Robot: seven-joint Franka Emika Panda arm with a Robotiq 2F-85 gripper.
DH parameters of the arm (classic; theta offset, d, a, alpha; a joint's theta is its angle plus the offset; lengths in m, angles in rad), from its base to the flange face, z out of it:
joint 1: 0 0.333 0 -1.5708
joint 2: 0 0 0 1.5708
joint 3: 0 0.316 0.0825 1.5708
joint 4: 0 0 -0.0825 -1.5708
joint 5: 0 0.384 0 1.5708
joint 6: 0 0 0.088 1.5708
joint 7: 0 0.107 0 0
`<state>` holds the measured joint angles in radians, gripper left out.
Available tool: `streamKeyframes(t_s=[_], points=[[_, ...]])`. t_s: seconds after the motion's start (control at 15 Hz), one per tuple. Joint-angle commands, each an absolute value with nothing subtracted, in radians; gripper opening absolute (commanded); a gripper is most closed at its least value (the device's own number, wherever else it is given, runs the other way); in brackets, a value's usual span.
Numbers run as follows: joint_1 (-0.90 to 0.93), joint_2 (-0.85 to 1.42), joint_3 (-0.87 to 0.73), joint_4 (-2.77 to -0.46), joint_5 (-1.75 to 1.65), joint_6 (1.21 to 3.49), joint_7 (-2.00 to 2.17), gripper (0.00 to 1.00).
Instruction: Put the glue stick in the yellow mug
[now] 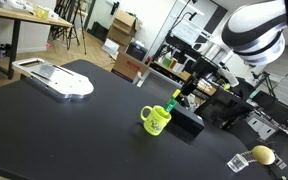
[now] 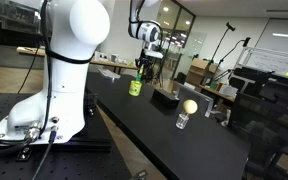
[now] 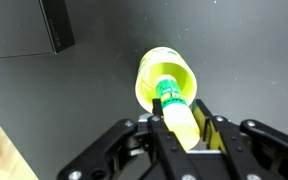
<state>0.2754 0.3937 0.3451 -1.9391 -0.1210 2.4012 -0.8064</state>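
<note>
The yellow mug [image 1: 156,120] stands on the black table; it also shows in an exterior view [image 2: 135,87] and from above in the wrist view [image 3: 164,75]. My gripper [image 3: 181,128] is shut on the glue stick [image 3: 174,112], a green-and-yellow stick held between the fingers. Its green end points down over the mug's opening. In both exterior views the gripper [image 1: 178,97] [image 2: 141,65] hangs just above the mug.
A black box [image 1: 187,122] lies next to the mug and shows in the wrist view [image 3: 24,25]. A pale yellow rounded object [image 1: 263,155] sits on a small glass [image 2: 184,120]. A white device [image 1: 56,80] lies at the far end of the table.
</note>
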Motion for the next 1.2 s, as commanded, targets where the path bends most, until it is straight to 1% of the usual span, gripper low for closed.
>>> streamKeyframes(t_s=[0.0,0.67,0.73,0.8,0.87,0.93,1.13], points=[[0.282,0.443,0.347,-1.918,-0.151,2.458,-0.829,0.09],[0.285,0.524,0.348,-1.921,-0.181,2.478,-0.849,0.09],[0.287,0.524,0.347,-1.918,-0.183,2.469,-0.842,0.14],[0.288,0.521,0.346,-1.92,-0.188,2.468,-0.843,0.59],[0.293,0.509,0.341,-1.922,-0.195,2.462,-0.826,0.61],[0.29,0.5,0.344,-1.923,-0.19,2.459,-0.826,0.66],[0.286,0.449,0.347,-1.937,-0.181,2.445,-0.812,0.87]])
